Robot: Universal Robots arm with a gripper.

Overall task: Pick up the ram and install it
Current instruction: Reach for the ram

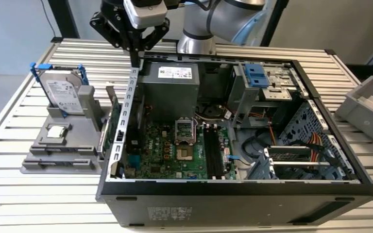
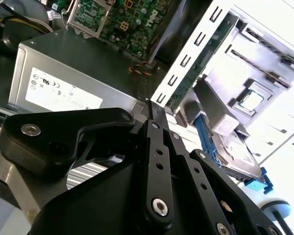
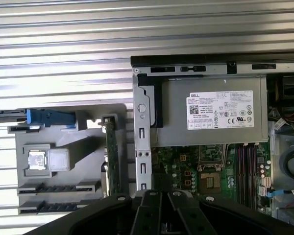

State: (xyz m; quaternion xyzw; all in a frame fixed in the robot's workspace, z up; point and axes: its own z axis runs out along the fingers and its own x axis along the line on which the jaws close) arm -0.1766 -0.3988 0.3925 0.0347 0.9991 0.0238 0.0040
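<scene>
The ram (image 3: 111,156) is the thin sticks in the grey holder's two long slots, outside the computer case's side wall; it shows too in the exterior view (image 1: 114,121) and the second wrist view (image 2: 196,73). My gripper (image 1: 134,56) hangs above the case's back corner, higher than the ram and well away from it. Its black fingers are shut with nothing between them, and both wrist views show it (image 2: 151,105) (image 3: 152,193). The motherboard's black slots (image 1: 213,150) lie inside the open case, past the processor socket.
The open case (image 1: 238,187) holds a grey power supply (image 1: 170,90), drive cages and cables. On the holder also sit a hard drive in a blue frame (image 1: 63,92) and a square silver chip (image 1: 57,131). A grey bin (image 1: 368,107) stands at the exterior view's right.
</scene>
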